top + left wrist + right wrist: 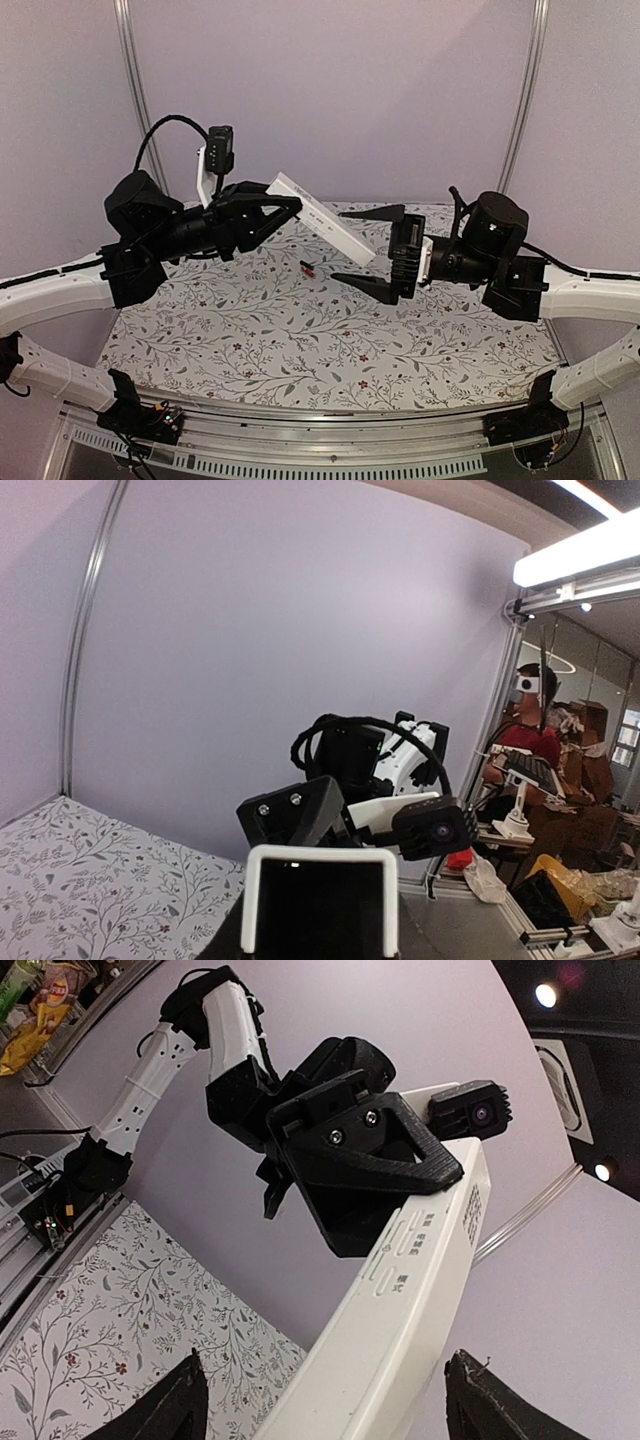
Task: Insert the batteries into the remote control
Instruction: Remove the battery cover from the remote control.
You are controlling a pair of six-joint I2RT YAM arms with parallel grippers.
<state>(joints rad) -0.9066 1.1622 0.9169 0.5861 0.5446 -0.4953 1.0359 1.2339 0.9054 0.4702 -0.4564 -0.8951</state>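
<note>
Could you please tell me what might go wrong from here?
The slim white plastic remote control is held in mid-air near one end only by the left claw; it may twist or slip when the open right claw, straddling its free end, closes. The small black-and-red cylindrical battery lies loose on the floral tablecloth just below; a dropped remote could knock it away.

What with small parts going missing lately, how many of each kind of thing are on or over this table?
remote control: 1
batteries: 1 black-and-red piece on the cloth; too small to tell if it is a pair
robot arms: 2 (left arm, right arm)
Total: 4
</note>
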